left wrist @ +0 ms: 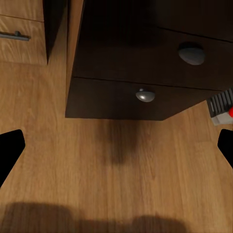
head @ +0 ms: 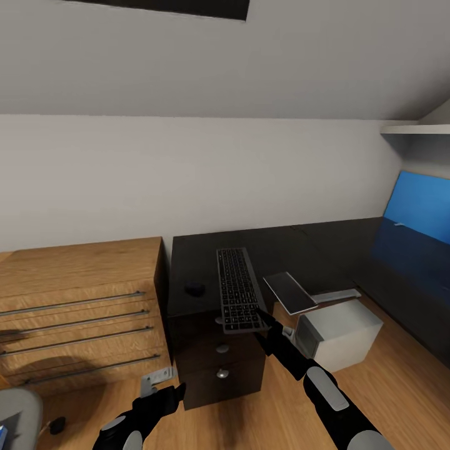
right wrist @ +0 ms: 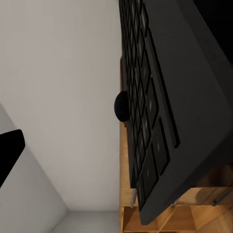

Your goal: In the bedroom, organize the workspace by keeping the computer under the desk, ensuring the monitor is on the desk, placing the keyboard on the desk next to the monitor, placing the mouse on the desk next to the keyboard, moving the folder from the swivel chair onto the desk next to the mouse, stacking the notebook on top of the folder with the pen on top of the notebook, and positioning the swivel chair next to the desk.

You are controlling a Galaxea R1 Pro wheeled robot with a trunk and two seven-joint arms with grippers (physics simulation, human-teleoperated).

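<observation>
The dark keyboard lies lengthwise on the black desk, its near end sticking out past the front edge. My right gripper is at that end's right corner. In the right wrist view the keyboard looms close and one finger stands wide of it, so the jaws are open. The small dark mouse rests just left of the keyboard. The grey computer stands on the floor, with a flat black white-edged panel, seemingly the monitor, tilted beside it. My left gripper hangs open, low over the floor.
A dark drawer pedestal with round knobs stands under the keyboard. A light-wood cabinet with bar handles adjoins the desk at left. The swivel chair's grey seat shows at bottom left. The desk's blue back panel is at right.
</observation>
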